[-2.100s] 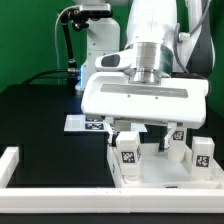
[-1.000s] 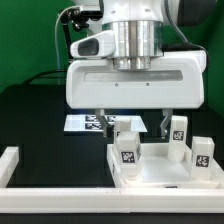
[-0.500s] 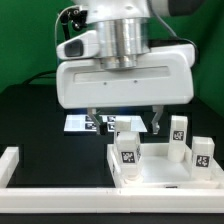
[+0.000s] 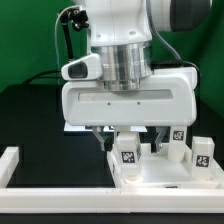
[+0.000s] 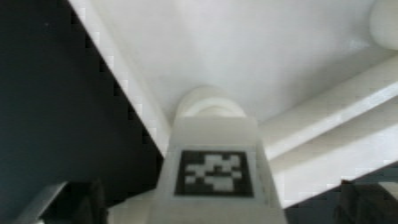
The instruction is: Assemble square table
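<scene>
Four leg blocks are visible standing on the table slab (image 4: 150, 172); the fourth is partly hidden behind the front-left one.

Near edge: long white rail (image 4: 60, 192) runs across the front, its upturned end at the exterior view's left. Just behind it the slab sits at the exterior view's right, its raised rim close to the rail.

Gripper (image 4: 128, 133) hangs over the slab's left part, fingers spread wide, nothing pinched. Wrist view shows the nearest leg block (image 5: 217, 155) upright, directly ahead between the two fingertips, tag facing the camera.

Risks, as judgement:
- Descent slightly off-centre: a fingertip lands on the block's top and tips it.
- Closing skewed: block twists, or slides along the slab into the rim.
- Wide gripper body could brush the two blocks (image 4: 190, 148) to the exterior view's right, which stand near.

Open room: black tabletop to the exterior view's left is free for a carry. Farther back, the marker board (image 4: 80, 123) lies flat, mostly hidden behind the gripper body.
</scene>
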`<state>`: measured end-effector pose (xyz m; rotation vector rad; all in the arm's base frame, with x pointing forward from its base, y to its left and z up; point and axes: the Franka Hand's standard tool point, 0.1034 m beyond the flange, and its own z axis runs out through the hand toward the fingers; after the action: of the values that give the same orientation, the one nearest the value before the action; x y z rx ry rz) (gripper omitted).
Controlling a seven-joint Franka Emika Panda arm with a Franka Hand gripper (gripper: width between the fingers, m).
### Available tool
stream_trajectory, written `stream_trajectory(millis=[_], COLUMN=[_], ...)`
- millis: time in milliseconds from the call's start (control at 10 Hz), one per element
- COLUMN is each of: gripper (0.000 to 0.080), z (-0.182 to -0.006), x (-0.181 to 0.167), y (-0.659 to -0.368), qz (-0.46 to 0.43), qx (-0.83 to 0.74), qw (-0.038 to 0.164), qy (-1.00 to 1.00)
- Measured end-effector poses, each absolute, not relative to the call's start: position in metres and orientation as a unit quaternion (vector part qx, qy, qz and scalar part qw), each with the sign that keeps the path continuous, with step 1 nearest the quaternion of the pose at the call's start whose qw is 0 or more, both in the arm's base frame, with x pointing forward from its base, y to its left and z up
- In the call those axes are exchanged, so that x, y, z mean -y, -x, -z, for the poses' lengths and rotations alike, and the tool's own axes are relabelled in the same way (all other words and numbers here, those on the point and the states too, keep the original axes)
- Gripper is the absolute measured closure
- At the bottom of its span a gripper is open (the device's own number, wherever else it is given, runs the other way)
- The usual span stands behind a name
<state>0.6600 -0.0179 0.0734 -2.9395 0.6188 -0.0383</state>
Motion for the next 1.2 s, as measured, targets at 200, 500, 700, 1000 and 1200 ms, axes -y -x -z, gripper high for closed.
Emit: stream_trajectory(millis=[200,500,700,1000,1200], gripper=[0.0258,0.0519,0.0515,0.0515,0.0515], z=[-0.074,-0.073,-0.073,-0.072,-0.070], x=[0.019,0.018,0.018,0.011,0.003], y=[-0.660,-0.660,-0.660,-0.664,-0.665], qz=[0.012,0.005,0.000,0.002,0.000], qx=[-0.216,-0.315,-0.377,-0.565,-0.657], qw=[0.069,0.071,0.071,0.080,0.092], qy=[0.974,0.947,0.923,0.821,0.748])
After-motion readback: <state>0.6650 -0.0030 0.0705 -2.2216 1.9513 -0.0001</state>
